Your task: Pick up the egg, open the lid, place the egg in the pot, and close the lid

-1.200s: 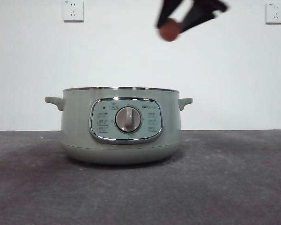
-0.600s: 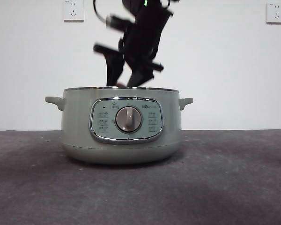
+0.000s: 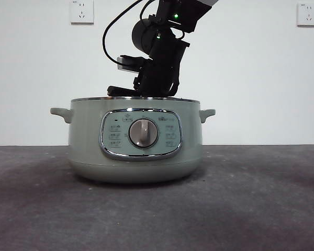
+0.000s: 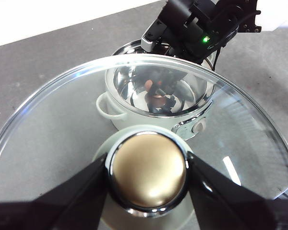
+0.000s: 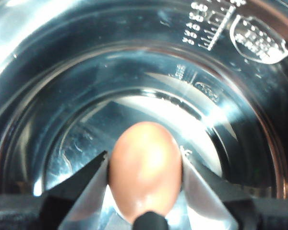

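A bare test bench: grey table [image 3: 261, 209], blank white wall [image 3: 261, 78], two sockets [image 3: 81, 11].

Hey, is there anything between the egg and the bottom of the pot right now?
Nothing. In the right wrist view the right claw holds the egg inside the pot, with only bare shiny steel beyond it.

Gripped egg [image 5: 144, 170] inside lidless pot [image 3: 135, 140]

The left gripper [image 4: 149, 172] clamps its black fingers [image 4: 81, 189] on the knob of the round glass lid [image 4: 53, 143] with a steel rim. Through the glass lies the open pale green pot [image 4: 129, 120] on the grey surface [image 4: 53, 62], the right gripper [image 4: 161, 98] reaching inside, holding the reddish-brown egg [image 4: 150, 85].
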